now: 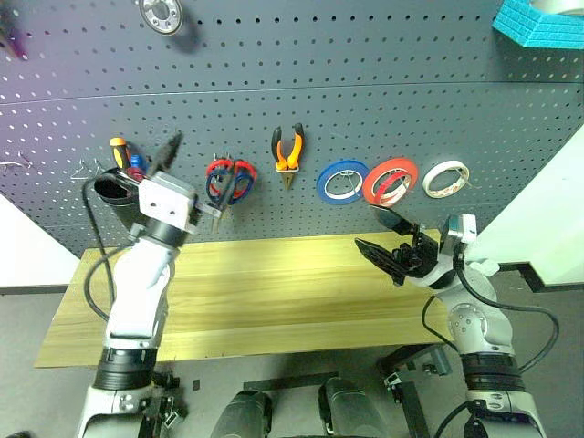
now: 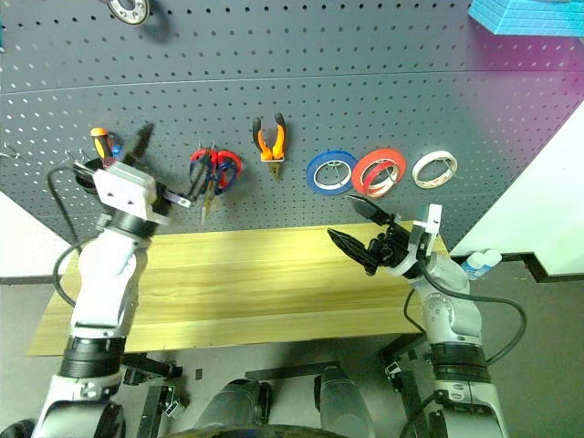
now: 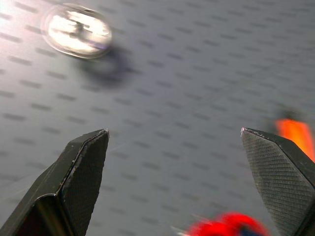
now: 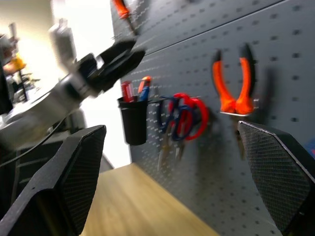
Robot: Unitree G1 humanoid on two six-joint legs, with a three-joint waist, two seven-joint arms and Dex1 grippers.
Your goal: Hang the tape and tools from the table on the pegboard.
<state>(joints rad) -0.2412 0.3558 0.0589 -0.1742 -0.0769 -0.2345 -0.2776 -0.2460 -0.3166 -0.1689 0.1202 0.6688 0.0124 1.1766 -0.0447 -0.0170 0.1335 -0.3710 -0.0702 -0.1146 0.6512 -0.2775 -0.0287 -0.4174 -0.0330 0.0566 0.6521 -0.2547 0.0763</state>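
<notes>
A blue roll (image 1: 342, 182), a white roll (image 1: 445, 178) and a black cup (image 1: 113, 189) hang in a row.

Light yellowish plank table (image 1: 274, 301) stands against the pegboard (image 1: 365, 119)

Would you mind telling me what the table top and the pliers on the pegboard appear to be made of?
The table looks like light yellowish wood with a smooth, faintly glossy finish: long plank seams and grain streaks show. The pliers seem to have dark metal jaws with orange grips, probably rubber or plastic, judging by their bright even colour.
</notes>
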